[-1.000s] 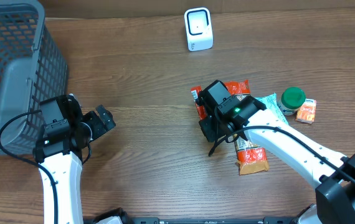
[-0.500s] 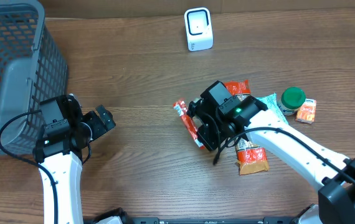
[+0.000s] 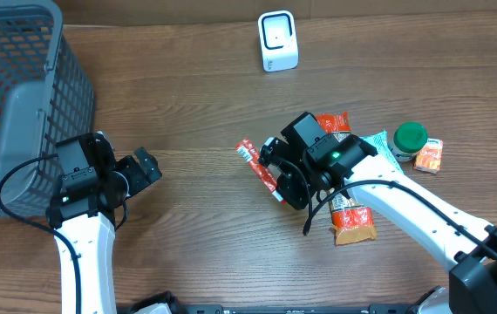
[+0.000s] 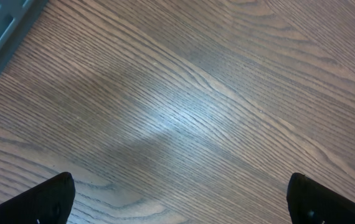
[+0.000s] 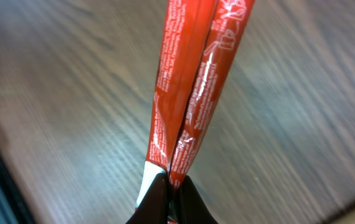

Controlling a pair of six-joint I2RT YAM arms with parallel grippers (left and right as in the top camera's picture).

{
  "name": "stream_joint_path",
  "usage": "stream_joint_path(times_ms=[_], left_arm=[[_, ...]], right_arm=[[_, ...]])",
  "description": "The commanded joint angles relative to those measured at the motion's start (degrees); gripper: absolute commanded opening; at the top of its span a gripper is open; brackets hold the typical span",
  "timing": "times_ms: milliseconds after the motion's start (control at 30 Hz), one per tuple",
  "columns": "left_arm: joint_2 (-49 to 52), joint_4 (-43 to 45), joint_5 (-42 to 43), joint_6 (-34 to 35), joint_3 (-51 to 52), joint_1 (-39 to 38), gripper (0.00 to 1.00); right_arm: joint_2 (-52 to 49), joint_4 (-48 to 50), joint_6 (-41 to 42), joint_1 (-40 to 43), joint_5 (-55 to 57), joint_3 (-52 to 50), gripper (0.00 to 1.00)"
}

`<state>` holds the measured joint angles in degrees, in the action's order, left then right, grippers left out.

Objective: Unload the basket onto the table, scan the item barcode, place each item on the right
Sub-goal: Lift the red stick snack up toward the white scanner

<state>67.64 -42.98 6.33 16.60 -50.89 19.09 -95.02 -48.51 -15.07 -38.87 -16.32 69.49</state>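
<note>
So my right gripper [image 5: 171, 198] is pinched shut on the end of the red packet [image 5: 190, 87], which sticks straight out past my fingertips. Off to the side, my left gripper [image 3: 146, 166] is wide open and holding nothing. The white scanner [image 3: 277, 41] sits well beyond both.

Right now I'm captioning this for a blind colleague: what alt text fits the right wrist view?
The right claw is shut on the end of a red packet, which is seen edge-on and stretches up the frame. Behind it is a blurred brown wood-grain table.
</note>
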Motion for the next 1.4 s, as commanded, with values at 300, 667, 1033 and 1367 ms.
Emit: stream_joint_path(times_ms=[300, 667, 1033, 1367], left_arm=[[0.31, 0.15, -0.57, 0.76, -0.79, -0.28, 1.0], [0.31, 0.13, -0.57, 0.76, -0.79, -0.28, 1.0], [0.31, 0.15, -0.57, 0.76, -0.79, -0.28, 1.0], [0.31, 0.15, -0.57, 0.76, -0.79, -0.28, 1.0]], right_arm=[[-0.52, -23.3, 3.87, 16.5, -2.21, 37.42, 0.04], [-14.95, -27.58, -3.91, 14.4, 18.18, 58.29, 0.03], [-34.4, -14.16, -13.75, 7.45, 55.34, 58.23, 0.04], [-44.41, 4.2, -16.48, 6.25, 77.31, 58.23, 0.03]])
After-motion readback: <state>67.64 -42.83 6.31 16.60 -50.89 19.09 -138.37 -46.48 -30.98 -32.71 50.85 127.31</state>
